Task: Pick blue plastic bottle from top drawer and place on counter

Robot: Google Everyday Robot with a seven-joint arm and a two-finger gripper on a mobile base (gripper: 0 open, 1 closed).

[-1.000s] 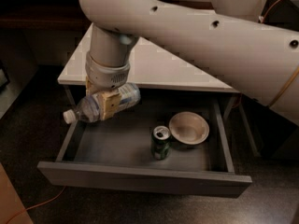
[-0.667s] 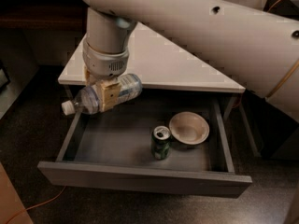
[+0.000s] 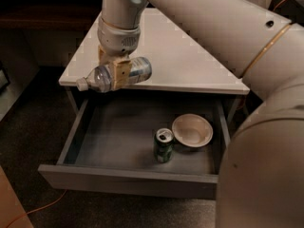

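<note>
My gripper [image 3: 115, 73] is shut on the blue plastic bottle [image 3: 136, 71]. It holds the bottle on its side, cap to the left, at the front edge of the counter [image 3: 185, 61] and above the back left of the open top drawer [image 3: 118, 137]. One tan finger [image 3: 121, 74] crosses the bottle's middle. The big beige arm reaches up and over from the lower right.
Inside the drawer stand a green soda can [image 3: 164, 145] and a tan bowl [image 3: 192, 131], at right of middle. A dark wooden shelf [image 3: 42, 13] runs behind the counter. An orange cable [image 3: 42, 208] lies on the dark floor at lower left.
The gripper has lifted the bottle up and back, from above the drawer's left rear to the level of the counter's front edge. The can and bowl have stayed put.
</note>
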